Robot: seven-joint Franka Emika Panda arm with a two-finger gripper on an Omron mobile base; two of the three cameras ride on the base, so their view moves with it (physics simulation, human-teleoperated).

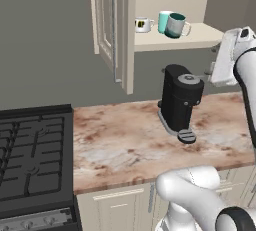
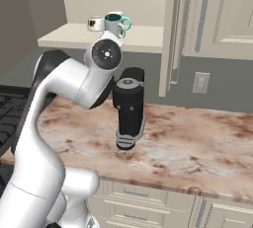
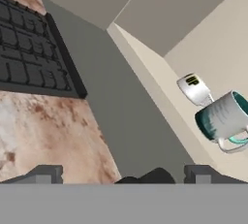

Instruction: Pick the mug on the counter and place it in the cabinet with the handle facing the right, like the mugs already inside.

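Mug [image 1: 175, 25] on cabinet [image 1: 200, 37] shelf — handle [image 1: 186, 28] right.

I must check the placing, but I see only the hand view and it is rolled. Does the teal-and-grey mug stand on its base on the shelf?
Observer: No. In the left base view the mug is tipped forward on the cabinet shelf, near the front edge.
Operator: To which side does its handle point?
Observer: The handle points to the right, like the handle of the white mug beside it.
Operator: Is something on the counter under the shelf?
Observer: A black coffee machine stands on the counter, just below the shelf.
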